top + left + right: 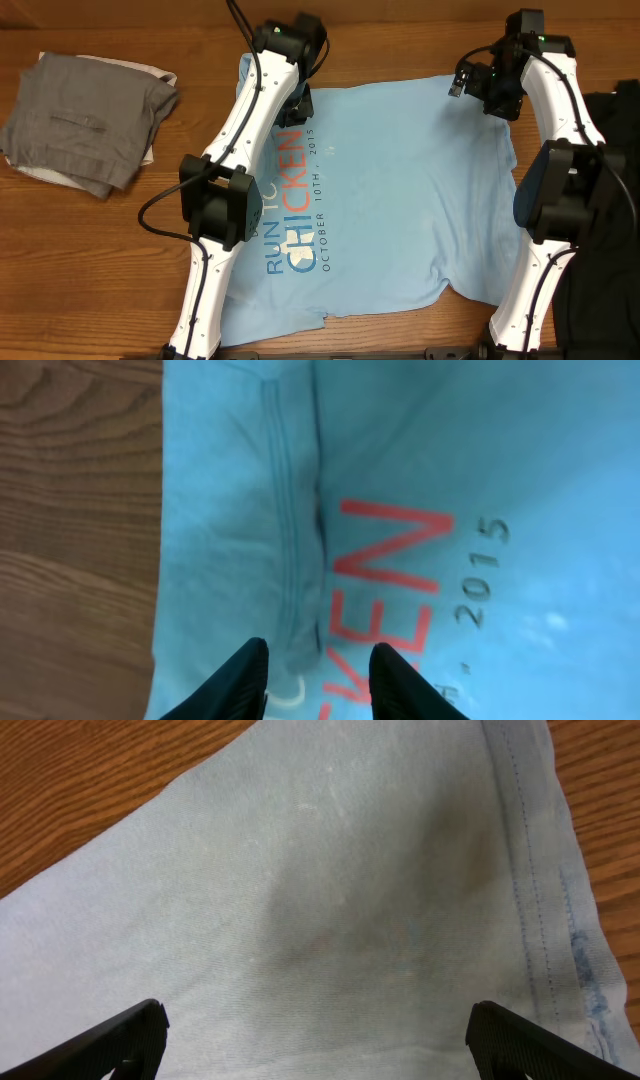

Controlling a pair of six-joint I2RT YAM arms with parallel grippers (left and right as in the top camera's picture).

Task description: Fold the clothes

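Note:
The clothes, a light blue T-shirt (400,180), lie spread on the wooden table with the blue and orange print facing up along the left side. My left gripper (298,105) hovers over the shirt's far left part, beside the orange letters. In the left wrist view its fingers (318,660) stand a little apart above a stitched fold (285,530), with nothing between them. My right gripper (478,85) is over the far right corner. In the right wrist view it (318,1030) is wide open above plain fabric (330,900) near the hem (530,870).
A folded grey garment (90,120) lies at the far left of the table. Something black (615,200) sits at the right edge behind the right arm. Bare wood (120,260) shows in front of the grey garment.

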